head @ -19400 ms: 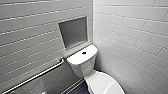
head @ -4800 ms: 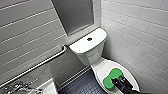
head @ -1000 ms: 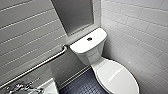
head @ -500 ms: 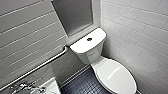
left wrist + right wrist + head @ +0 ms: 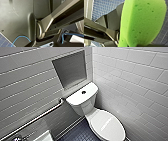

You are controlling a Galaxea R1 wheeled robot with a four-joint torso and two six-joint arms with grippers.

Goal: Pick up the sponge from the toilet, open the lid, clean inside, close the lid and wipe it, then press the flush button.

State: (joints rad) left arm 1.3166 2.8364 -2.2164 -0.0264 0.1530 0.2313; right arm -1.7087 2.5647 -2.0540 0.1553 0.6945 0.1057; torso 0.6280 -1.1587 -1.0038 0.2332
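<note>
The white toilet [image 5: 83, 105] stands in the corner, seen from above in the head view. Its boxy tank carries the small dark flush button [image 5: 83, 92] in the middle of the flat top. The oval lid [image 5: 107, 125] is down over the bowl, glossy and bare. The bright green sponge [image 5: 142, 23] looms large in the right wrist view, hanging above the blue tiled floor, and my right gripper is shut on it. My left gripper is open and holds nothing.
A steel grab bar [image 5: 37, 118] slants along the left tiled wall. A grey recessed niche [image 5: 70, 69] sits above the tank. The right tiled wall [image 5: 137, 84] runs close beside the bowl. Dark blue floor tiles [image 5: 77, 134] lie left of the bowl.
Some seconds ago the sponge and the arm were over the lid in the head view; they have since drawn back. Over the last second the head view has shifted.
</note>
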